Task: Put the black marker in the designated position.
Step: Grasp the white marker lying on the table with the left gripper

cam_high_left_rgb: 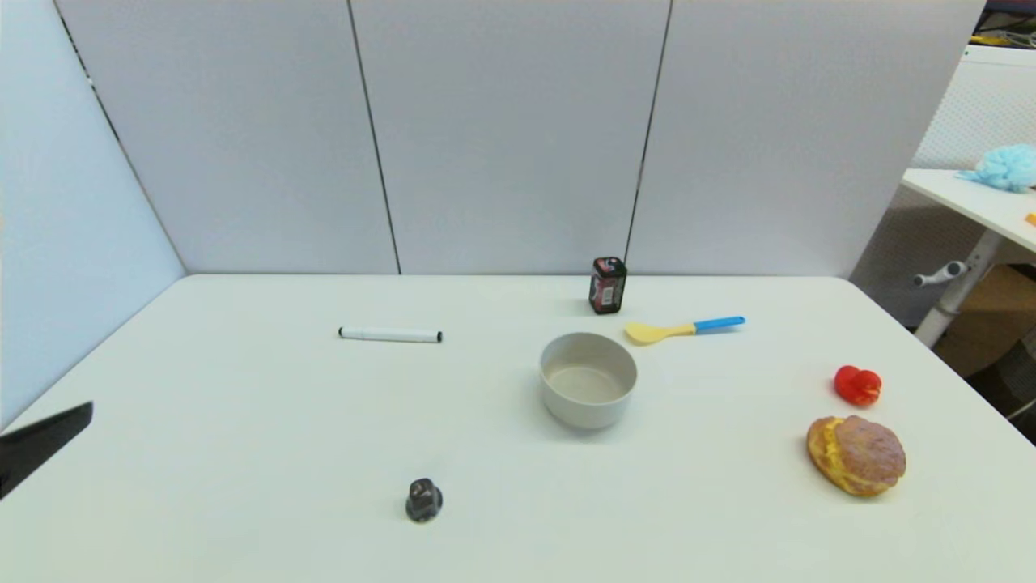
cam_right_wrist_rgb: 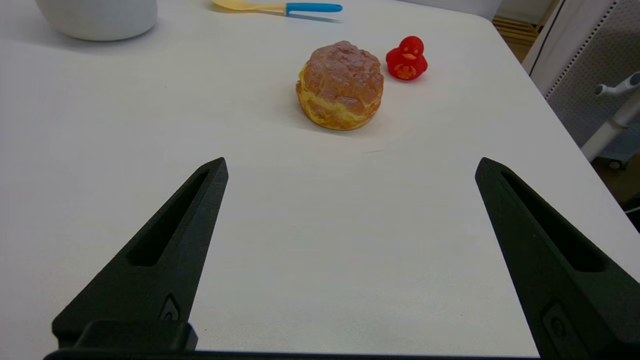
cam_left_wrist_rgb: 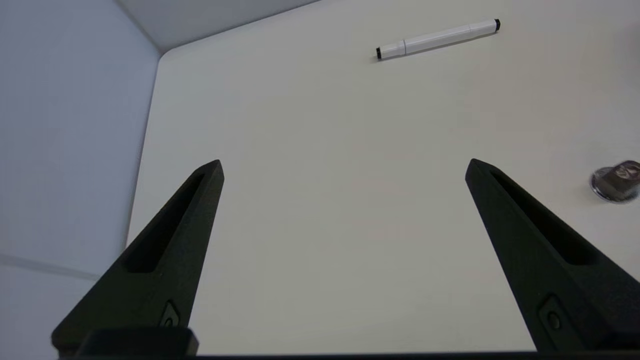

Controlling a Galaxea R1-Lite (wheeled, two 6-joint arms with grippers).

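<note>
While left end effector (cam_left_wrist_rgb: 344,167) gapes, black marker (cam_left_wrist_rgb: 438,38) well apart.

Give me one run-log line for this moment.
marker: flat on table, untouched | left gripper: open, short of marker | right gripper: open, idle near pastry

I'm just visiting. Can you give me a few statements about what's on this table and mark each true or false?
1. The marker lies flat on the table, left of the bowl. True.
2. The spoon sits inside the bowl. False: it lies on the table behind the bowl.
3. The left gripper holds the marker. False: its jaws are open and empty, well short of it.
4. A red duck stands near the pastry. True.
5. The right gripper is open. True.
</note>
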